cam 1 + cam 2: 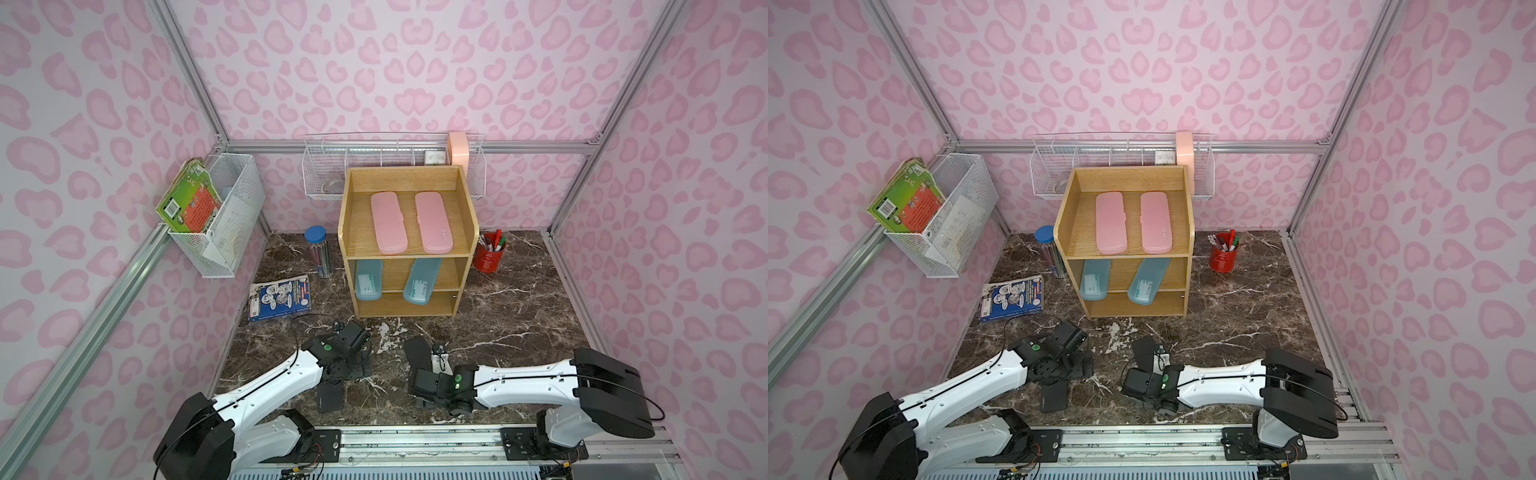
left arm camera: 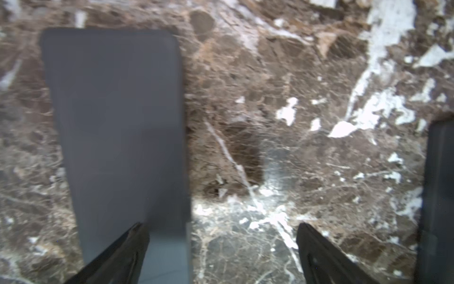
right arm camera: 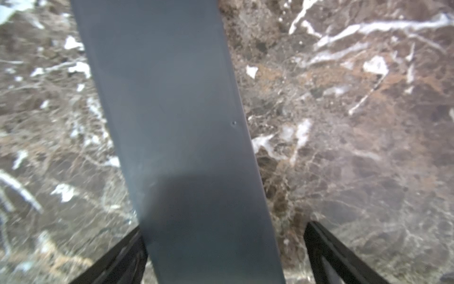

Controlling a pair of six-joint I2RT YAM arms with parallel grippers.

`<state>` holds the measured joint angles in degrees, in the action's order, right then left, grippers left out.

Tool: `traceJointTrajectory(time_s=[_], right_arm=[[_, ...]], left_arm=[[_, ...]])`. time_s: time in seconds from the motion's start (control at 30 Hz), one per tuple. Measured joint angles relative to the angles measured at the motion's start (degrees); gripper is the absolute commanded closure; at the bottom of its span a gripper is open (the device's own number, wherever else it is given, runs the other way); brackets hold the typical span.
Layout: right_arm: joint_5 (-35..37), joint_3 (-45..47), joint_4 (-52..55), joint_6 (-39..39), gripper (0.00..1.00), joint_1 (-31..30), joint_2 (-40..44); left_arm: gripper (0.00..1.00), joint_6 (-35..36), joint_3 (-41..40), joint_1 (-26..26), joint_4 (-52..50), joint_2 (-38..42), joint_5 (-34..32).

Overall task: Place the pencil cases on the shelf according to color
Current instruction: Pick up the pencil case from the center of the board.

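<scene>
The wooden shelf holds two pink pencil cases on top and two teal ones on the middle tier. Its bottom tier is empty. Two black cases lie on the marble, one by the left arm and one by the right. My left gripper hangs open just above the table, with a black case under one finger. The right gripper is open low over the other black case, which runs between its fingers untouched.
A pencil tube with a blue lid and a book sit left of the shelf. A red pen cup stands to its right. White wire baskets hang on the walls. A dark edge shows in the left wrist view.
</scene>
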<state>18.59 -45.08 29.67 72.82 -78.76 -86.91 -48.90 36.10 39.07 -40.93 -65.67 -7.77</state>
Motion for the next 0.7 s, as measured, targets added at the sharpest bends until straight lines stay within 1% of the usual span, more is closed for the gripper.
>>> traceJointTrajectory(time_s=[0.1, 0.23, 0.3, 0.47, 0.63, 0.7], right_arm=[[1.11, 1.73, -1.42, -0.24, 0.01, -1.84, 1.79], [2.14, 4.55, -3.91, -0.44, 0.0, -2.6, 1.73], [4.22, 5.49, -5.27, -0.92, 0.01, -2.97, 1.09], [9.9, 5.11, -6.6, -0.46, 0.12, -5.49, -2.19], [13.7, 4.17, -8.07, 1.84, 0.31, -7.89, -4.59], [14.47, 4.17, -8.02, 2.47, 0.35, -8.57, -4.55]], left_arm=[[0.01, -0.02, 0.28, 0.61, 0.15, 1.2, -0.22], [0.01, -0.37, 0.39, 0.66, -1.22, 6.27, -1.92], [0.01, -0.42, 0.59, 0.66, -2.45, 8.37, -2.82], [0.01, -0.37, 1.64, 0.7, -6.43, 12.04, -5.64], [0.01, -0.42, 1.81, 0.63, -10.32, 15.67, -8.94], [0.01, -0.42, 1.55, 0.63, -11.19, 17.33, -9.99]])
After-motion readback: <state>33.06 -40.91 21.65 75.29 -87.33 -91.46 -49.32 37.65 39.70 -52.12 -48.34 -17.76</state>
